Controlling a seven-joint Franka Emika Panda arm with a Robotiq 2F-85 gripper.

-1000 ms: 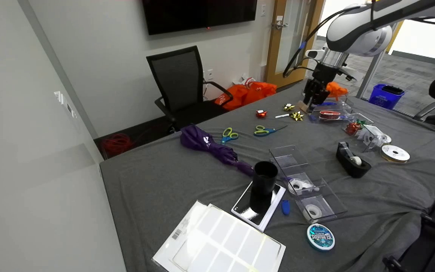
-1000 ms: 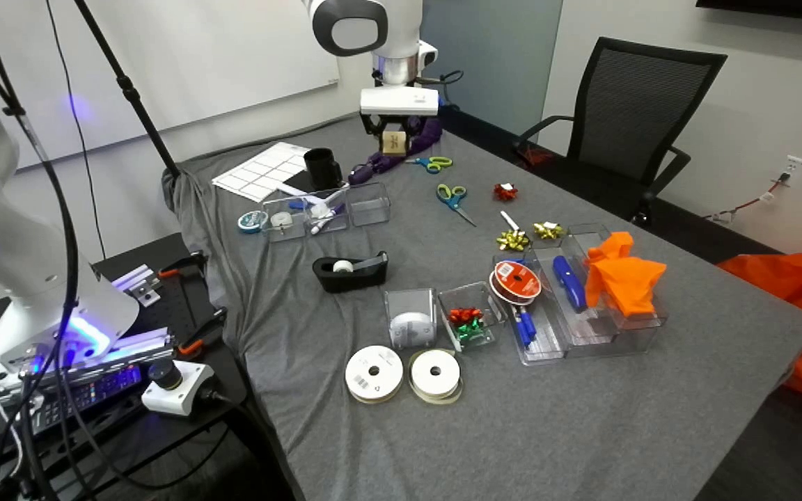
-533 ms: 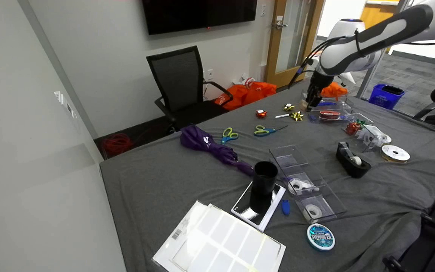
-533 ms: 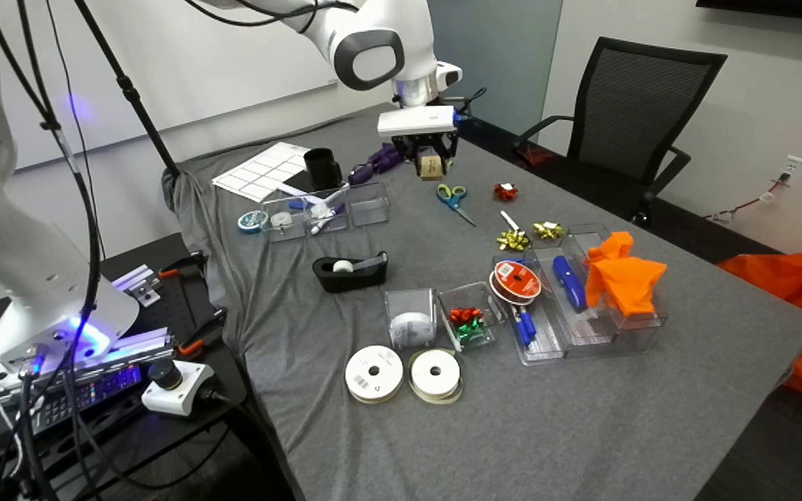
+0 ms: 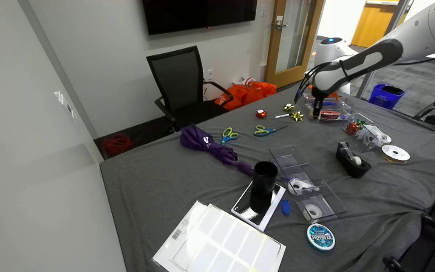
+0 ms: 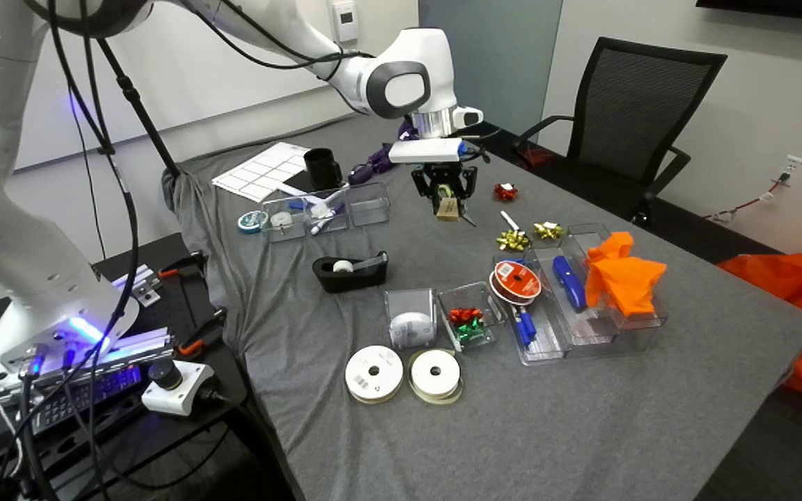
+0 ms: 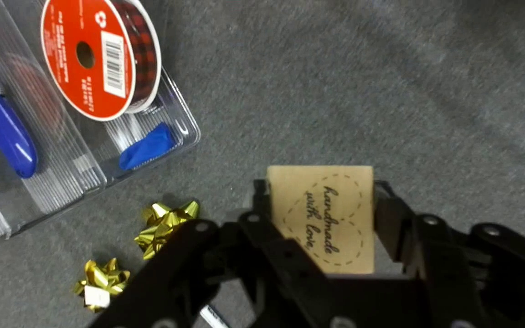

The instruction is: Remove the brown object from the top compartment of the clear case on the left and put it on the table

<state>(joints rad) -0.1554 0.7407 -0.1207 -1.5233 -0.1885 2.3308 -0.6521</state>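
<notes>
Setting the brown object (image 7: 324, 218), pinched between the fingers (image 7: 391, 219) at lower centre of the wrist view, onto the table (image 7: 426, 105) calls for a level descent toward upper right, away from the gold bow (image 7: 162, 228) at lower left, and release only on contact.

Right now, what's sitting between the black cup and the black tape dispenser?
The clear three-compartment case, with white rolls in it, lies between the black cup and the tape dispenser; both exterior views show that.
</notes>
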